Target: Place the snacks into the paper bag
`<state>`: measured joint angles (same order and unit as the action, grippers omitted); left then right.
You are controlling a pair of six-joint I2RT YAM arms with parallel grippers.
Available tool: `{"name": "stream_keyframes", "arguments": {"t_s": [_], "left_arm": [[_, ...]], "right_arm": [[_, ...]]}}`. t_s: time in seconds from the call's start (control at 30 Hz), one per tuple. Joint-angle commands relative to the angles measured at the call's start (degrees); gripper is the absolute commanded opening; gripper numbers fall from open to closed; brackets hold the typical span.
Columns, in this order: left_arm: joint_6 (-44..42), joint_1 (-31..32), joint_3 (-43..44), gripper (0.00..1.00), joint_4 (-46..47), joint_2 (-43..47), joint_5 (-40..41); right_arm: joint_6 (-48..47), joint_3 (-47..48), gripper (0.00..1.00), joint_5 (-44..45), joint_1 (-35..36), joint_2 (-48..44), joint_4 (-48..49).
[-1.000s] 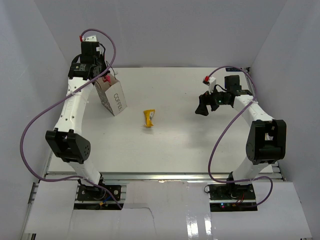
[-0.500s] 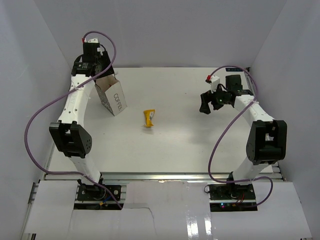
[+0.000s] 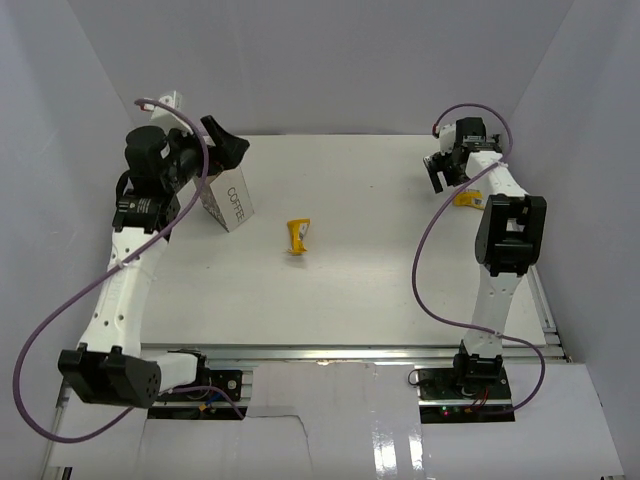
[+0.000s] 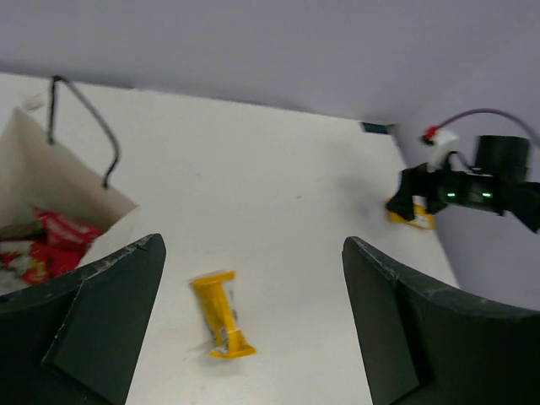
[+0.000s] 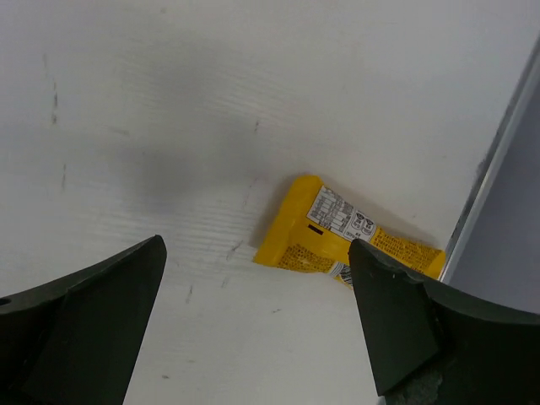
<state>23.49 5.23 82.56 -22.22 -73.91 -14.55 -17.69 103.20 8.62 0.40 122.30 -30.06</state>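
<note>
The paper bag (image 3: 230,203) is matt white paper, the yellow packet (image 5: 331,242) glossy printed film, the desk (image 5: 169,101) matt white and faintly scuffed.

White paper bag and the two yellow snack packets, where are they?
White paper bag with COFFEE lettering (image 3: 234,206), top view, lettered side.
Yellow oblong packet mid-table (image 3: 298,236), top view, its middle.
Yellow oblong packet by the table edge (image 5: 325,235), right wrist view, printed face.

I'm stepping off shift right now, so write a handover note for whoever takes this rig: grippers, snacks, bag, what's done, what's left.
Left gripper: open, empty, by the paper bag.
Right gripper: open, empty, over the far-right yellow packet.
Done: red pouches are in the bag.
Left: bag the far-right yellow packet and the mid-table yellow packet.
</note>
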Motion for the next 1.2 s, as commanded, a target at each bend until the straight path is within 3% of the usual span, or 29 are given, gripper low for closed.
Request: {"name": "stream_keyframes", "arguments": {"t_s": [0.0, 0.07, 0.1, 0.3, 0.47, 0.63, 0.73, 0.93, 1.07, 1.17], "left_arm": [[5.07, -0.05, -9.13, 0.97, 11.13, 6.21, -12.86], [6.92, 0.04, -13.02, 0.97, 12.45, 8.59, -15.32], [7.45, -0.05, -16.61, 0.97, 12.55, 9.65, -15.77], [12.63, 0.04, -27.44, 0.97, 16.76, 16.34, -15.6], [13.95, 0.04, -27.9, 0.97, 17.91, 14.86, -16.91], [16.94, 1.26, -29.21, 0.98, 18.87, 14.49, -15.87], [19.22, 2.32, -30.7, 0.98, 19.67, 14.67, -14.81], [20.37, 5.74, -31.15, 0.98, 20.81, 13.36, -12.88], [20.98, 8.99, -30.36, 0.98, 22.3, 10.55, -12.0], [21.6, 13.03, -29.66, 0.98, 25.73, 7.39, -10.42]], "right_arm": [[-25.8, 4.56, 0.93, -17.47, -2.42, -1.0, -12.2], [-35.34, 1.49, 0.92, -21.35, -4.43, -3.9, -13.0], [-44.35, 0.96, 0.91, -21.11, -4.8, -4.35, -13.44], [-62.61, 3.41, 0.88, -12.14, -7.87, 0.56, -16.17], [-69.66, 12.08, 0.88, -7.93, -9.19, 8.47, -17.04], [-70.29, 22.91, 0.84, -8.09, -9.11, 17.17, -21.07], [-70.9, 20.65, 0.81, -10.1, -9.19, 17.62, -21.62], [-69.15, 13.44, 0.62, -16.07, -9.37, 14.81, -22.58], [-67.74, 8.79, 0.3, -22.23, -9.46, 11.3, -24.95], [-65.55, 4.57, 0.23, -26.8, -8.93, 6.57, -26.09]]}}
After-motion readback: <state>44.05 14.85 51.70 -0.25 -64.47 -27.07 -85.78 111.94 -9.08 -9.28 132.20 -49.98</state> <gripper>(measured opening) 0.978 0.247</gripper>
